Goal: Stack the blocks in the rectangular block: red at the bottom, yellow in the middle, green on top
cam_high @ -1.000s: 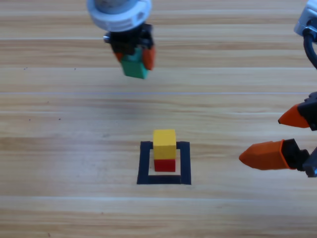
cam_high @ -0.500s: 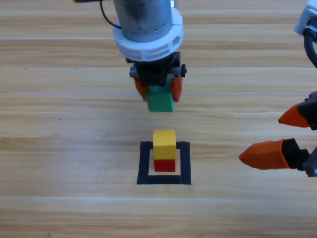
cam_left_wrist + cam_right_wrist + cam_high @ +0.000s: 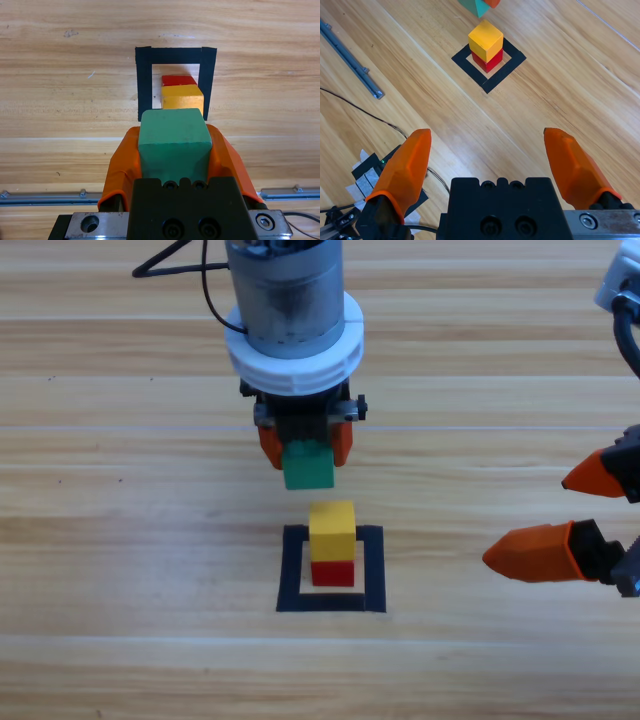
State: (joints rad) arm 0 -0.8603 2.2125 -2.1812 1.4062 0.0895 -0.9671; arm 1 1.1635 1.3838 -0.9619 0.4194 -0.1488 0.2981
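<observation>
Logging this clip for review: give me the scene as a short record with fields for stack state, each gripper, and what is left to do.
stack: yellow cube sits on red cube, inside the black tape square
green cube: held above the table, short of the stack, not yet over the yellow cube
left gripper: shut on the green cube, an orange finger on either side
right gripper: open, waiting at the right edge, holding nothing
remaining: set green on yellow
</observation>
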